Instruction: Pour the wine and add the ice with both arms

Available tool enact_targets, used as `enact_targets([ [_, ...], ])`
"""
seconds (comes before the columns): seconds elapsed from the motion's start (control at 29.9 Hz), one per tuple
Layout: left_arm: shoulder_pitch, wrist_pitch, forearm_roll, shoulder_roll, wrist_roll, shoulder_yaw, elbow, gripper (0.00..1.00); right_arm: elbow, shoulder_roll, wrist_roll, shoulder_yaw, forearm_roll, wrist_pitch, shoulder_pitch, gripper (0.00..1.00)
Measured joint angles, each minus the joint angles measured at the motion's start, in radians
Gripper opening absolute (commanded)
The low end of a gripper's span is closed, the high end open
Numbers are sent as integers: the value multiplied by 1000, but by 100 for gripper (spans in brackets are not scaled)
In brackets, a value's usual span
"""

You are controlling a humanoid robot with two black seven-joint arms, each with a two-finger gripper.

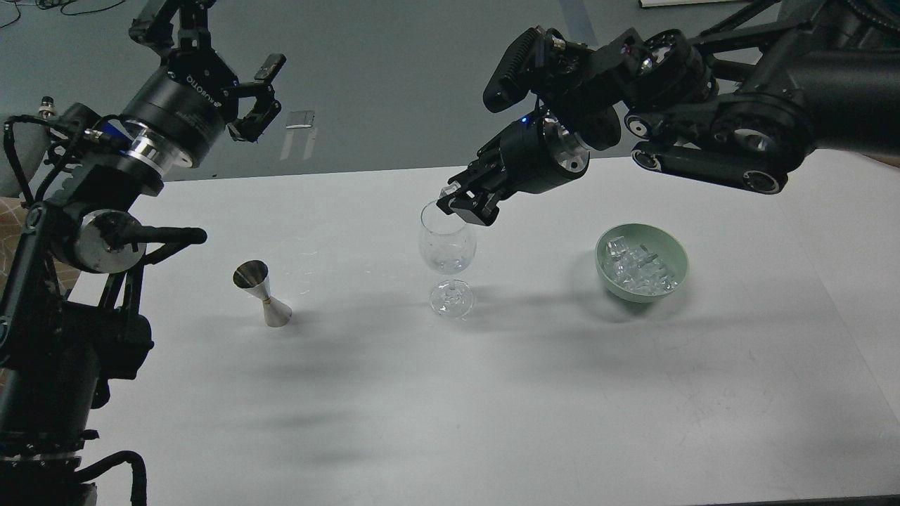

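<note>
Our right gripper [458, 202] hangs right over the rim of the wine glass [447, 247] at the table's [492, 393] centre, fingers pinched on a small clear ice cube [448, 191]. The rest of the ice [638, 270] sits in the green bowl [675, 246] to the right of the glass. Over on the left, our left gripper [211, 77] is raised high above the table with its fingers spread — holding nothing — and the steel jigger [261, 293] stands below it.
</note>
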Motion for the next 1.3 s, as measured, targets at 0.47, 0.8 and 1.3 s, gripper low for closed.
enact_targets([
  [0.47,3,0,0,6,0,-5,0,98,-24,35,-3,-11,4,-2,-12,30],
  [0.8,3,0,0,7,1,-8,0,98,-34,47,-3,-11,32,-4,-12,39],
  [1.3,3,0,0,11,2,-9,0,98,-60,34,-3,2,62,-17,-3,61],
])
